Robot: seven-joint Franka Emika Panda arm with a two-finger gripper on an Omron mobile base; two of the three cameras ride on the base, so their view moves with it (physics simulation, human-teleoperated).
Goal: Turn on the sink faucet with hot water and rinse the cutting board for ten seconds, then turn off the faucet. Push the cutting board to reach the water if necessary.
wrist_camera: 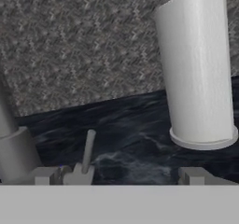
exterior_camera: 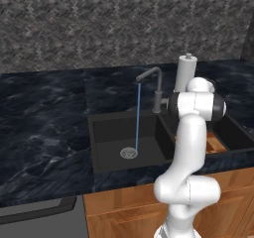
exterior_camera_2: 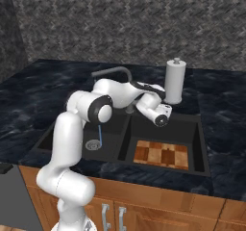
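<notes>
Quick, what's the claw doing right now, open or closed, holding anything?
Claw: open and empty, fingertips spread apart near the faucet lever, gripping nothing.

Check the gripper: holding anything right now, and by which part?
Nothing held. The gripper is open beside the faucet base, its small lever standing free between the fingertips, untouched. The cutting board lies in the right basin.

Kitchen — black sink [exterior_camera: 104,133] w/ faucet [exterior_camera: 155,86], marbled countertop [exterior_camera: 39,128], wood cabinets [exterior_camera_2: 158,211].
</notes>
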